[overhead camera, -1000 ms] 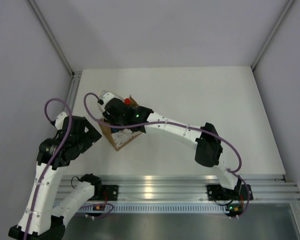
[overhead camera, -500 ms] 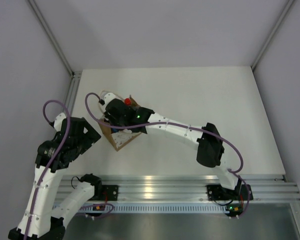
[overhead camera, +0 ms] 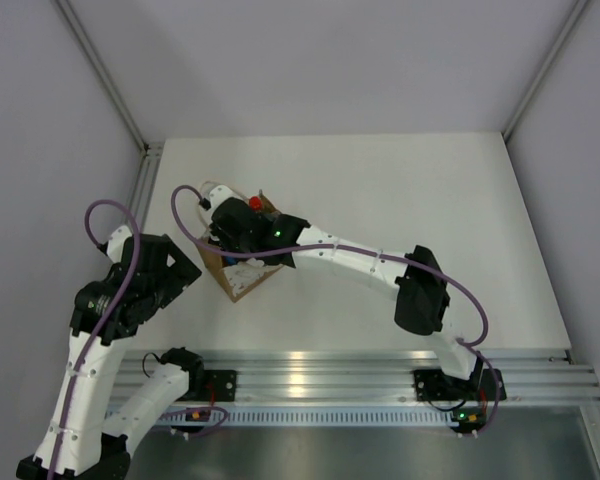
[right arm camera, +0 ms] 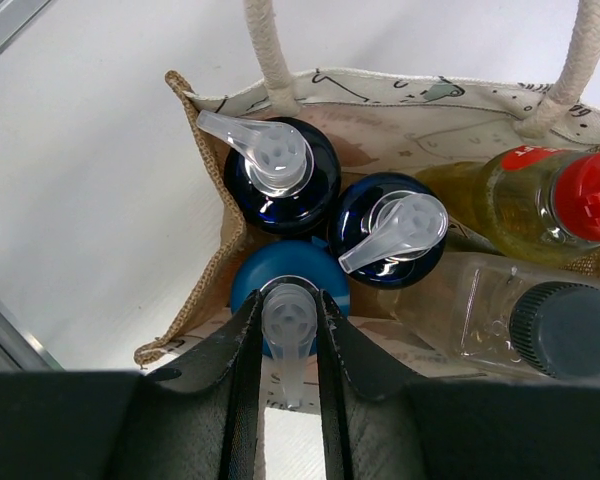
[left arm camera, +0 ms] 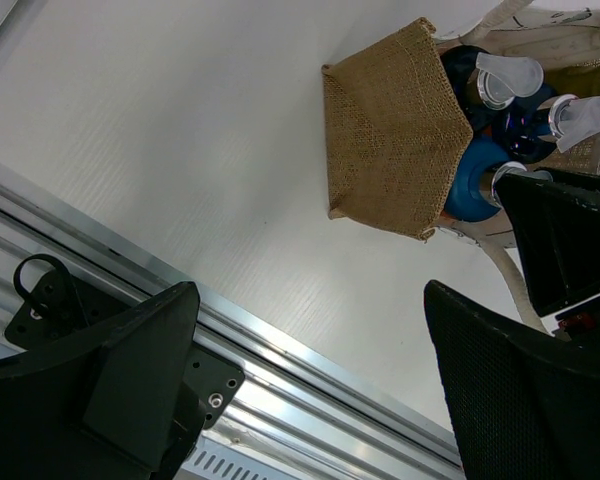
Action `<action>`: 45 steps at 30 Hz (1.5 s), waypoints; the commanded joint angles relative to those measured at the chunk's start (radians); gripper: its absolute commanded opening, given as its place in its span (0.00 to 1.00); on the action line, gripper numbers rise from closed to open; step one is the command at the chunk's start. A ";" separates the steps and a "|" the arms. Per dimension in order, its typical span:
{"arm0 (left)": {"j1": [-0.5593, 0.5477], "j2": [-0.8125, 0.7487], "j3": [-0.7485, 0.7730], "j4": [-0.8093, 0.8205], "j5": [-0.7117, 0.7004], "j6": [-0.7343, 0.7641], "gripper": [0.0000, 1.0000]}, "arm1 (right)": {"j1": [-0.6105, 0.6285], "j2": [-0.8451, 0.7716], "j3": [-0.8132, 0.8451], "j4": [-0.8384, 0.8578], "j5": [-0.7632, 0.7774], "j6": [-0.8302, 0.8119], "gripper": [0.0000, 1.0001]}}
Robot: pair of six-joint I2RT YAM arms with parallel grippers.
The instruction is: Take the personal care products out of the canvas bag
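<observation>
The canvas bag (right arm camera: 202,255) stands open on the table, seen from above in the right wrist view. Inside are three blue-topped pump bottles (right arm camera: 280,175), a yellow bottle with a red cap (right arm camera: 490,200) and a pale translucent bottle with a dark cap (right arm camera: 470,310). My right gripper (right arm camera: 288,325) is shut on the clear pump head of the nearest blue-topped bottle (right arm camera: 280,262). From above, the right wrist hides most of the bag (overhead camera: 242,282). My left gripper (left arm camera: 315,390) hangs open and holds nothing, off to the left of the bag (left arm camera: 390,140).
One of the bag's two white rope handles (right arm camera: 265,45) stands up at its far side. An aluminium rail (left arm camera: 280,350) runs along the table's near edge below the left gripper. The table's left edge (overhead camera: 152,190) is close to the bag.
The left arm has barely moved. The right arm stays over the bag, almost still.
</observation>
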 commanded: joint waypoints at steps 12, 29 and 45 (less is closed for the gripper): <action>-0.001 -0.006 0.019 -0.067 -0.018 0.007 0.98 | 0.015 -0.110 0.116 0.001 0.059 -0.055 0.00; -0.001 -0.007 0.000 -0.065 -0.016 -0.002 0.98 | 0.015 -0.187 0.189 0.000 0.078 -0.097 0.00; -0.001 -0.001 -0.011 -0.055 -0.018 -0.008 0.98 | 0.017 -0.262 0.274 0.000 0.113 -0.160 0.00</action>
